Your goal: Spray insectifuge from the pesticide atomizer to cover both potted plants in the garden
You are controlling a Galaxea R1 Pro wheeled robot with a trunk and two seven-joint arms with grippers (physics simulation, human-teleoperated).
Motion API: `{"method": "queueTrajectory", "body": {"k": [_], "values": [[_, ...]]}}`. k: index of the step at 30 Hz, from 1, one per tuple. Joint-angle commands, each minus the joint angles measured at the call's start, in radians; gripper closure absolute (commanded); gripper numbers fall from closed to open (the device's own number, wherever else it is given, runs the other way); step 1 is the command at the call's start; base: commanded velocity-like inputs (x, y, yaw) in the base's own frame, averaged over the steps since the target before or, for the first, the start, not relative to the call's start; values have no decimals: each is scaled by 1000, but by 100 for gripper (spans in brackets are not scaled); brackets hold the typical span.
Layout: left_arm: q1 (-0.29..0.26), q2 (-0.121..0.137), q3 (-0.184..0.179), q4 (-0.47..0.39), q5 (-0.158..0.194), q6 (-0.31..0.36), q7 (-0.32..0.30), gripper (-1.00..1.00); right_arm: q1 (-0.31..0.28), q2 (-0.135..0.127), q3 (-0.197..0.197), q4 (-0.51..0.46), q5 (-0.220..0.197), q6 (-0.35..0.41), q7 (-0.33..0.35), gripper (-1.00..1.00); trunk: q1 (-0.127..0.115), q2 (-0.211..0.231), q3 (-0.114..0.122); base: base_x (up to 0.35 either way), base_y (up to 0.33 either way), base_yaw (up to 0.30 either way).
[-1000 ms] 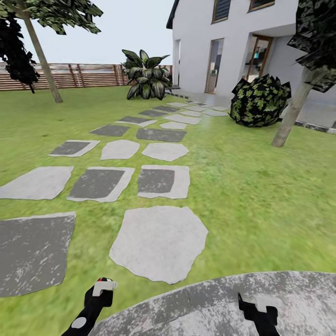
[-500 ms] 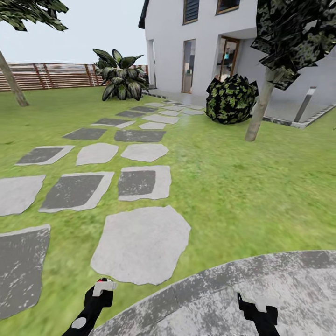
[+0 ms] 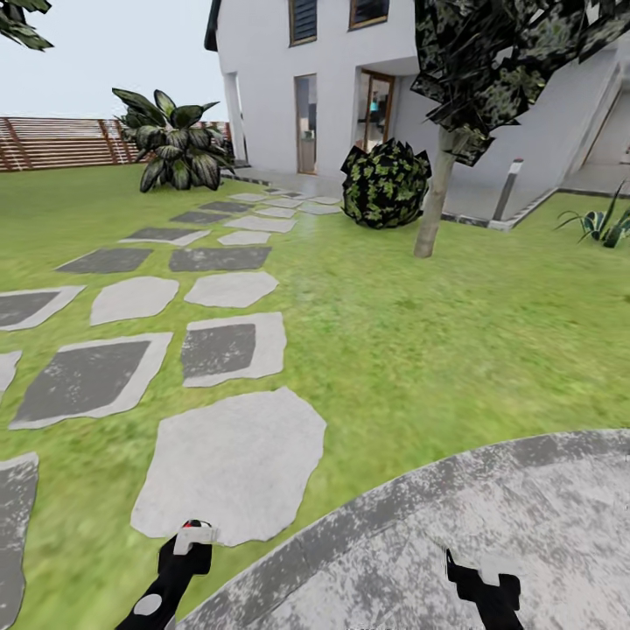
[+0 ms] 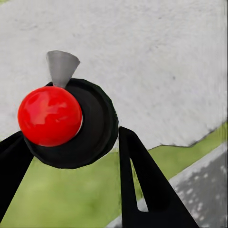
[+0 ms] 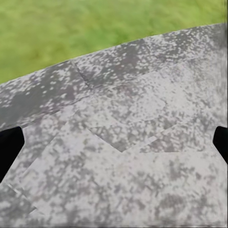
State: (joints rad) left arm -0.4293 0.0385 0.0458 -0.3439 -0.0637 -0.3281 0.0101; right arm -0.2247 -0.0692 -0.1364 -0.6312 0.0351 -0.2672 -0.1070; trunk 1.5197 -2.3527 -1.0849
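**Operator:** What ground am I on, and what's around me?

**Spotter:** Your grippers hang over the curved edge of the mottled grey patio (image 3: 525, 516). Beyond it is the lawn (image 3: 420, 341) of the garden. A path of stepping stones (image 3: 229, 464), some pale and some dark, runs across the grass toward the white house (image 3: 332, 70). A brown slatted fence (image 3: 61, 143) closes the far left side.

**Operator:** Give me counts.

**Spotter:** You have one house with two doorways facing you, and one fence. There is one broad-leaved plant (image 3: 175, 149) by the house corner and one round speckled bush (image 3: 385, 184). One tree trunk (image 3: 433, 197) stands just beside that bush. One grey bollard lamp (image 3: 506, 188) is behind it, and one spiky agave (image 3: 604, 226) is at the far right. The far stones blur together, so I can't count them exactly.

**Operator:** And the bottle?

**Spotter:** The pesticide atomizer (image 4: 50, 116) is in your left gripper (image 4: 71, 134). The left wrist view looks at it end-on: a red knob on a dark round body with a grey nozzle cone. The two black fingers (image 4: 142, 190) press against its sides. In the head view its red top (image 3: 198, 524) peeks above your left gripper (image 3: 194, 538), low over the near edge of the big pale stepping stone by the patio edge.

**Operator:** Right side?

**Spotter:** Your right gripper (image 3: 477, 576) is spread wide. Its fingertips sit at opposite edges of the right wrist view, with bare patio (image 5: 123, 156) between them.
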Motion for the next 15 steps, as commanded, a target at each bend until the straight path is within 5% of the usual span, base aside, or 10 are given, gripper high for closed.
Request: {"method": "queueTrajectory", "body": {"k": [1, 15], "values": [[0, 0, 5, 0, -7, -3, 1, 100, -1, 0, 0, 1, 4, -3, -3, -100, 0, 0, -1, 0, 0, -300], [0, 0, 4, 3, -7, -3, 1, 100, -1, 0, 0, 2, 5, -3, -2, -100, 0, 0, -1, 0, 0, -300]]}}
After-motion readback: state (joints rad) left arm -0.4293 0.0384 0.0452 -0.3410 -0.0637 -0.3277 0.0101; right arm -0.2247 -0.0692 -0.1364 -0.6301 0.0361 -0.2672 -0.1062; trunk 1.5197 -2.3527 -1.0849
